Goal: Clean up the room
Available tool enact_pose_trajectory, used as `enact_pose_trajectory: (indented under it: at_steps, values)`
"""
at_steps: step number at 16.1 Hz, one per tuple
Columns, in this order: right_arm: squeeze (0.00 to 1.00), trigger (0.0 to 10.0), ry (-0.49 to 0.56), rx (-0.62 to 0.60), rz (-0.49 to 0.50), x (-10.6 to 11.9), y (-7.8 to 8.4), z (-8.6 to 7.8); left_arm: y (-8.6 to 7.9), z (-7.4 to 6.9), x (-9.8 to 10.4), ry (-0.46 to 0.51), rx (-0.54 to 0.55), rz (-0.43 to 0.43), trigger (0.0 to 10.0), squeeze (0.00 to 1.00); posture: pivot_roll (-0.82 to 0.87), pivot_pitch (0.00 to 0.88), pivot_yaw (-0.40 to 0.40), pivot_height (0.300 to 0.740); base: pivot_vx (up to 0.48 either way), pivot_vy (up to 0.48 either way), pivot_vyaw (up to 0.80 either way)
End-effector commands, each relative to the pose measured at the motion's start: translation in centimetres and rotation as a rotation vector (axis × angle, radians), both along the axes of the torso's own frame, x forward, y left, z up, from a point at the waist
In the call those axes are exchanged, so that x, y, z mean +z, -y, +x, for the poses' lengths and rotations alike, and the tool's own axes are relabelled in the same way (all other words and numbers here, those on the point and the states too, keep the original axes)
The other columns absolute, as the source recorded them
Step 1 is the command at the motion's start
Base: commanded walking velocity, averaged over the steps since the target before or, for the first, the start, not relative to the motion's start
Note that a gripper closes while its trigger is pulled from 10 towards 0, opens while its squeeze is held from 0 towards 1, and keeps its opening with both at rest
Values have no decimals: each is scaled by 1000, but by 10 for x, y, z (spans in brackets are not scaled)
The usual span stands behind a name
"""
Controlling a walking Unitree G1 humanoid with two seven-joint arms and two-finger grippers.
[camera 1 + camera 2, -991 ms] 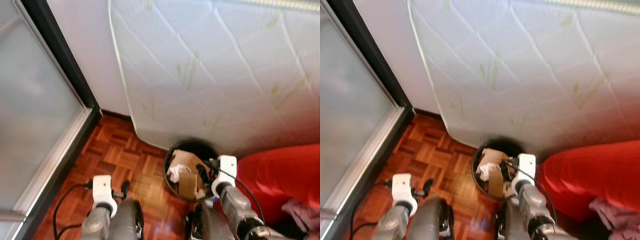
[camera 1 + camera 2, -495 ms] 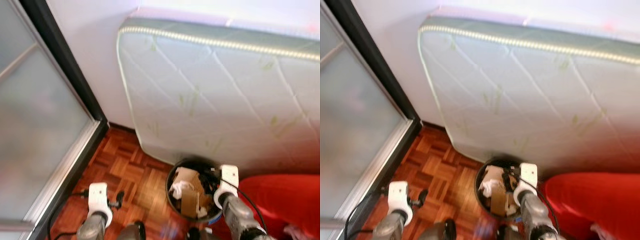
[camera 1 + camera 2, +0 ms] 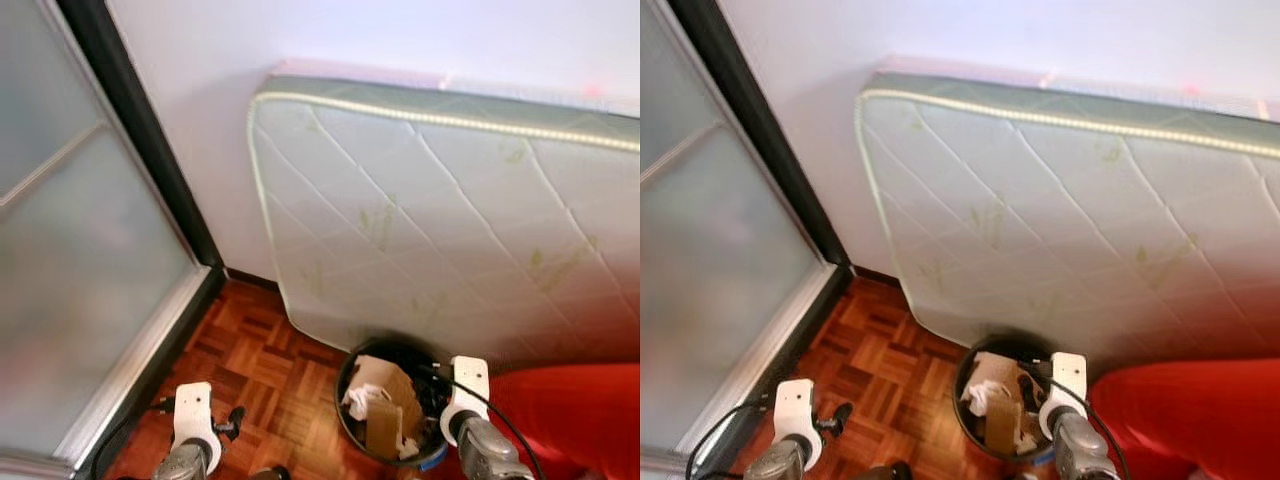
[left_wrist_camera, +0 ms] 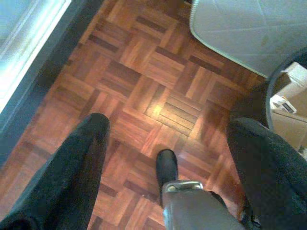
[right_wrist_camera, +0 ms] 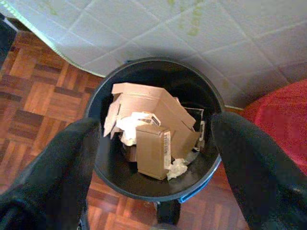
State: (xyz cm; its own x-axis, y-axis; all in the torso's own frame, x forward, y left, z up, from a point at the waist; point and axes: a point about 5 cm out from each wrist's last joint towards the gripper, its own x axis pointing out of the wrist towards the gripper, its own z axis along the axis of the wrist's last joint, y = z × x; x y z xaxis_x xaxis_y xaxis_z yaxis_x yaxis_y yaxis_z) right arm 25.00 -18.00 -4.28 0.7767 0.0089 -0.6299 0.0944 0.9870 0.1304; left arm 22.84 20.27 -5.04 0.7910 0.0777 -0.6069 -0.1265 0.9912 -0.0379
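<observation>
Round black waste bin [image 5: 156, 189] stands on the wooden parquet floor [image 4: 144, 96], close against the foot of a white quilted mattress [image 3: 440, 230] leaning upright on the wall. Inside the bin we see torn brown cardboard pieces [image 5: 144, 112], a small brown cardboard box [image 5: 152, 151] standing on end, and crumpled white paper [image 5: 178, 167]. Just beside the bin on the robot's right, a red fabric-covered piece of furniture [image 3: 570, 420]. On the left, a frosted glass sliding door with dark frame [image 3: 90, 250].

Our right gripper [image 5: 156, 158] hangs directly over the bin's mouth, fingers [image 5: 249, 167] spread wide apart, holding nothing. Our left gripper [image 4: 165, 143] hangs over bare parquet, near the mattress corner, fingers [image 4: 79, 167] likewise wide apart and empty
</observation>
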Motion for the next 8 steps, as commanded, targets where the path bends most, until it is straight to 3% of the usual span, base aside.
enact_pose_trajectory:
  at_steps: [1,8]
  values:
    - [0,10000,-32,1,0,-4,-2,-5,-3,-3,-3,-37,9,7,10000,0,53,89,41,740,0,0,0]
    - [0,10000,-90,-39,-26,-12,15,-18,-3,-1,-3,-79,15,6,10000,0,12,31,25,740,0,0,0]
